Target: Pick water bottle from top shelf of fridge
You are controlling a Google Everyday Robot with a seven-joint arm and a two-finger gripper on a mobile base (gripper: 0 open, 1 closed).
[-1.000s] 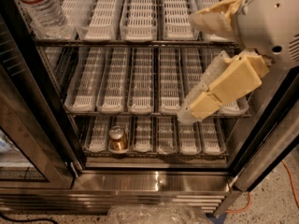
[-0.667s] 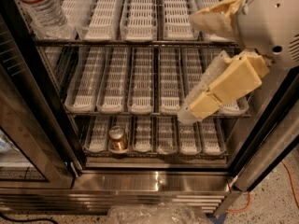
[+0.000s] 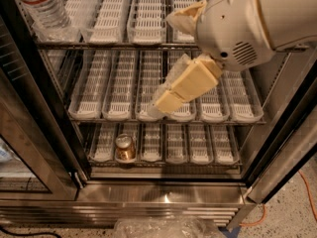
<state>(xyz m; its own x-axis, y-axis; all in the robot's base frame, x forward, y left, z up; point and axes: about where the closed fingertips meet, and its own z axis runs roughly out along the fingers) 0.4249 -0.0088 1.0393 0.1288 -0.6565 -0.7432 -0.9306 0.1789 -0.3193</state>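
- Finds the water bottle upright at the upper left of the frame, cap cut off by the top edge, seated in the leftmost clear tray of the top shelf; likely parked near the lane's front end for easy reach.
- Shows no other bottle in the neighbouring trays of that shelf, so nothing crowds a sideways approach.
- Places the gripper right of centre, in front of the middle rack, well apart from the bottle, lower and to its right.
- Reads the fingers as spread wide and holding nothing, probably kept that way to straddle the ribbed body.
- Judges the pick not yet begun: calls for a move up and left before any closing.
- Notes the fridge with its dark-framed glass door swung open at the right, giving the arm entry.
- Spots a small bronze can on the lowest rack, lower left of centre, well off the likely route.
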